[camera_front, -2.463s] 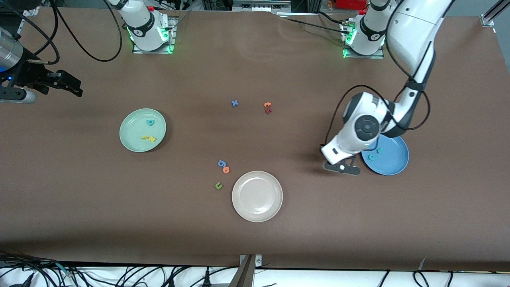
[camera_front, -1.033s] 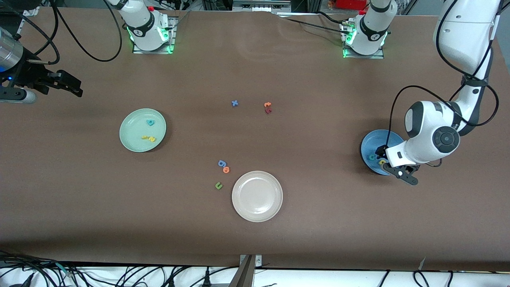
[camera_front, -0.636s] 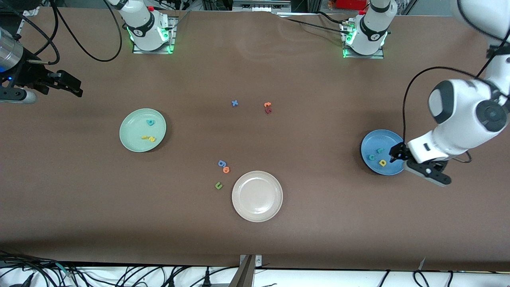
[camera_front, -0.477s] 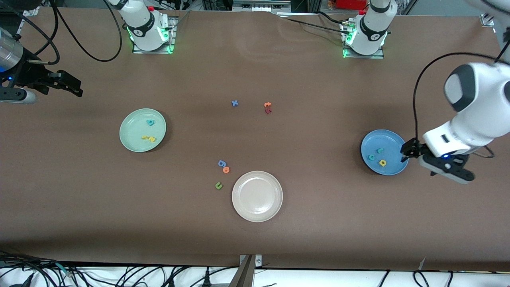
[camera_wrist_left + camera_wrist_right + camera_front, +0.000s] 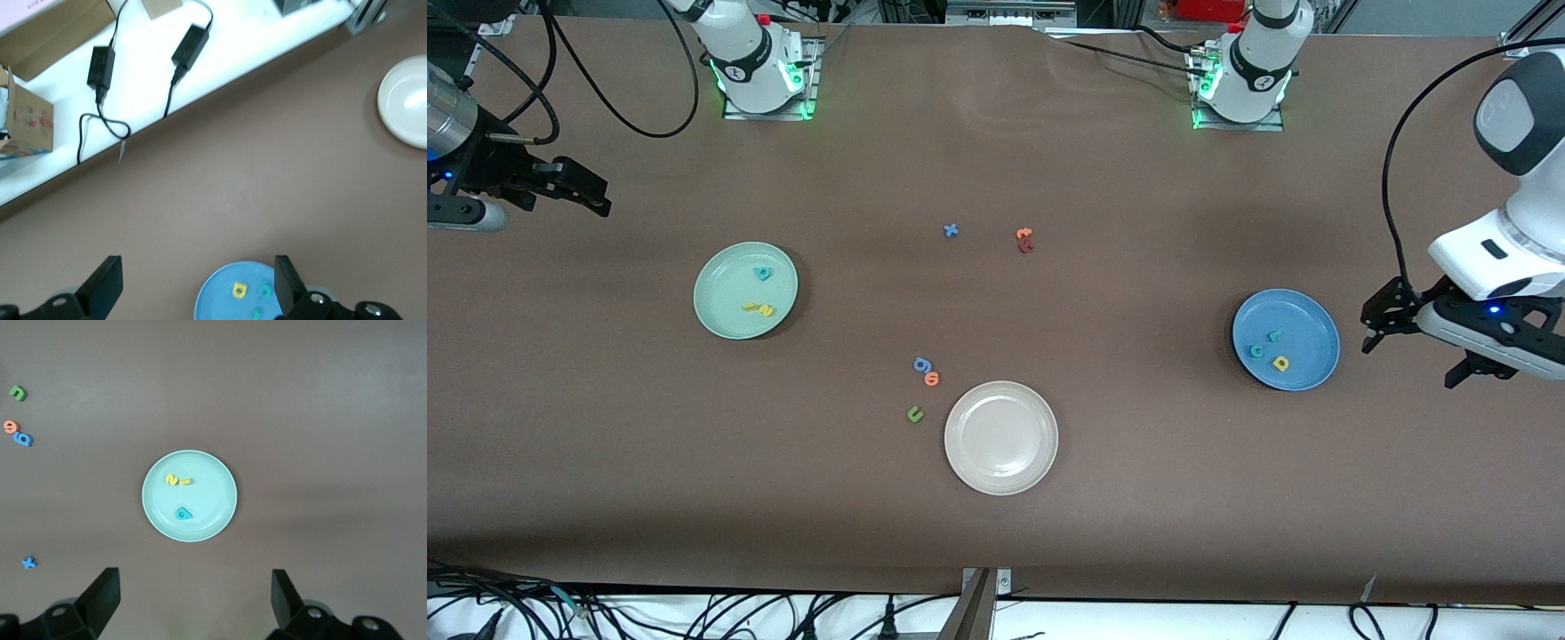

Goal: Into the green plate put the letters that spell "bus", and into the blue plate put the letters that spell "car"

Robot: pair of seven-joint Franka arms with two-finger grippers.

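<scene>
The green plate (image 5: 725,307) holds the teal b (image 5: 762,273) and the yellow u and s (image 5: 759,309); the right wrist view shows that plate (image 5: 213,480) with the b (image 5: 183,513) in it. In the blue plate (image 5: 1312,333) lie the teal c (image 5: 1256,350), the teal r (image 5: 1275,336) and the yellow a (image 5: 1281,363). My left gripper (image 5: 1412,360) hangs open and empty past that plate, at the left arm's end of the table. My right gripper (image 5: 560,191) waits open and empty at the right arm's end.
A beige-white plate (image 5: 1000,437) sits near the front edge. Beside it lie a green u (image 5: 914,413), an orange letter (image 5: 932,379) and a blue g-like letter (image 5: 922,364). A blue x (image 5: 951,230) and orange and dark-red letters (image 5: 1024,238) lie mid-table.
The left arm passed over the blue plate and swung out toward its own end of the table. The yellow a now lies in that plate. The right arm has not moved.
</scene>
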